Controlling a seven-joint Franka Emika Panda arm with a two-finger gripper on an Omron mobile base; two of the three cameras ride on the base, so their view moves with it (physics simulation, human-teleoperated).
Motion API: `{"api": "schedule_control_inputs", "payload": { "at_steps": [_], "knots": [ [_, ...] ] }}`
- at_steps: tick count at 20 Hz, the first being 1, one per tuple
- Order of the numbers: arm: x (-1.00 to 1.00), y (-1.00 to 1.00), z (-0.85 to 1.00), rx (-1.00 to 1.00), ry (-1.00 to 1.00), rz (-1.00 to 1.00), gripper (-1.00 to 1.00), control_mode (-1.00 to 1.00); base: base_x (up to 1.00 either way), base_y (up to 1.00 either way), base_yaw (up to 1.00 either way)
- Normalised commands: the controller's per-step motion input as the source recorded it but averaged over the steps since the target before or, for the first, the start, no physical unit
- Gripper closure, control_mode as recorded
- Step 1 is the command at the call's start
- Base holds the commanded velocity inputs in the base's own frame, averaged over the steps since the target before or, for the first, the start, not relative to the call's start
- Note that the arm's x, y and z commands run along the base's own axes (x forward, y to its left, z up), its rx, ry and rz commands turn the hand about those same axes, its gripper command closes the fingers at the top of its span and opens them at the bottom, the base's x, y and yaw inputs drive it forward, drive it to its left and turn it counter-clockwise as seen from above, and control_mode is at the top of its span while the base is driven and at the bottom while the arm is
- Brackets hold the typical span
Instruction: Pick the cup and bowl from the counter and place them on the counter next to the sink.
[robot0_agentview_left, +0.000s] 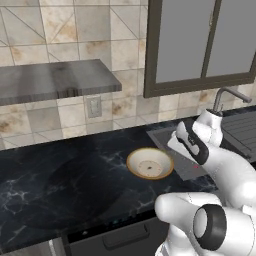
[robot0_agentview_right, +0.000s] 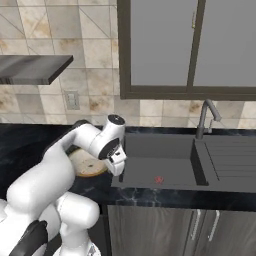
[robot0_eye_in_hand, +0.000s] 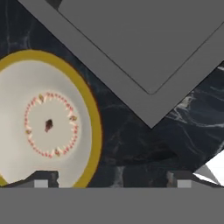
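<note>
One task item, the bowl (robot0_agentview_left: 150, 163), rests upright on the counter (robot0_agentview_left: 60, 175) just beside the corner of the sink (robot0_agentview_right: 165, 160); judged from its position, that placement appears complete. No cup is visible near it, so the cup likely remains to be fetched. The gripper (robot0_eye_in_hand: 111, 179) hangs above the counter between bowl and sink, fingers spread wide and holding nothing. Bowl contents: none, apart from a printed dotted ring and a dark centre mark. Sink basin: a small red mark visible near the front.
</note>
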Motion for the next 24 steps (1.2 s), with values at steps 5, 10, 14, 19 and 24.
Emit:
{"api": "schedule_control_inputs", "payload": {
  "at_steps": [5, 10, 14, 19, 24],
  "knots": [
    [-0.49, 0.04, 0.43, -0.21, 0.18, 0.05, -1.0, -1.0, 0.0, 0.0, 0.0],
    [-0.66, 0.31, 0.21, -0.11, 0.12, 0.13, -1.0, -1.0, 0.0, 0.0, 0.0],
    [-0.79, 0.42, 0.0, -0.01, 0.01, 0.19, -1.0, -1.0, 0.0, 0.0, 0.0],
    [-0.77, 0.34, 0.0, 0.0, 0.0, 0.19, -1.0, -1.0, 0.0, 0.0, 0.0],
    [-0.61, 0.25, 0.0, 0.0, 0.0, 0.18, -1.0, -1.0, 0.0, 0.0, 0.0]
  ]
}}
